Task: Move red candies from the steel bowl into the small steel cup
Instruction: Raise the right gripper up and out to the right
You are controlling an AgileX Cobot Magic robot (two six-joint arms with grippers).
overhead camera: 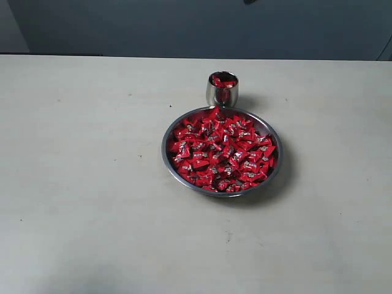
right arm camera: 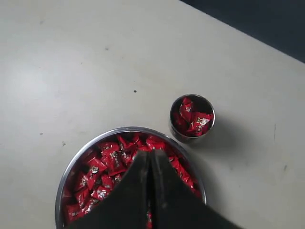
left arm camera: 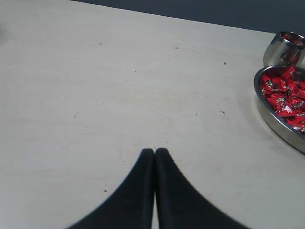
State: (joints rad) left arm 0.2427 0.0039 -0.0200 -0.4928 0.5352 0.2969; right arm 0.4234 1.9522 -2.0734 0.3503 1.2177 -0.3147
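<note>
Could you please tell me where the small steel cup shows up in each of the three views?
Exterior view: the small steel cup stands just behind the steel bowl, near the centre.
Left wrist view: the cup sits at the frame's edge, partly cut off, beside the bowl.
Right wrist view: the cup is seen from above, close by the bowl's rim.
Shared landmark: the bowl of red candies.

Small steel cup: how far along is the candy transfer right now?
Done: a few red candies lie in the small steel cup. In hand: the right pincer is shut above the steel bowl; whether it grips a candy is unclear. The left pincer is shut over the table. Left: the bowl is heaped with candies, so most of the job.
</note>
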